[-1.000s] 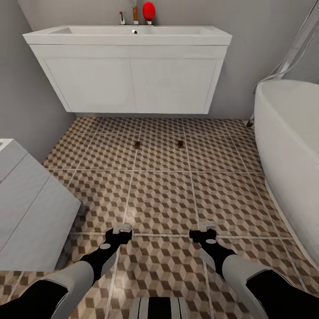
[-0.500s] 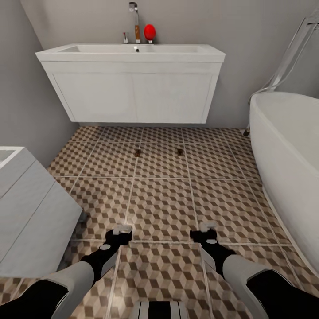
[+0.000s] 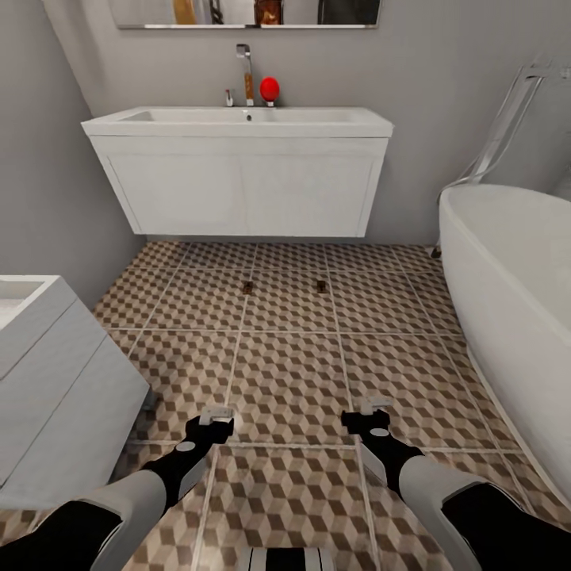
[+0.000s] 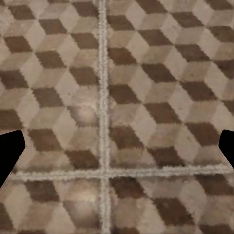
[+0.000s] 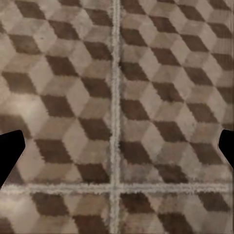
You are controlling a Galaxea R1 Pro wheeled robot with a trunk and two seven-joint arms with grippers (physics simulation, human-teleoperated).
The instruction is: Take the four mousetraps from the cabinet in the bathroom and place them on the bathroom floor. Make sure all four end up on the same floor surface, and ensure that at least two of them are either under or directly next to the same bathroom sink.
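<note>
Two mousetraps lie on the bathroom floor, one left of the other, a short way in front of the wall-hung sink. They look small, brown and dark at this distance. My left gripper and right gripper hover low over the tiles near me, well short of the traps. Both are open and empty: in the left wrist view the gripper has dark fingertips wide apart over bare tile, and the right gripper looks the same. The cabinet is in view.
A white oval bathtub runs along the right side. A white boxy fixture stands close at my left. On the sink's back edge are a chrome faucet and a red object, with a mirror above.
The whole picture has shifted: sink and traps sit lower and smaller, and the mirror has come into view, so the camera moved. Arms and grippers keep their pose.
</note>
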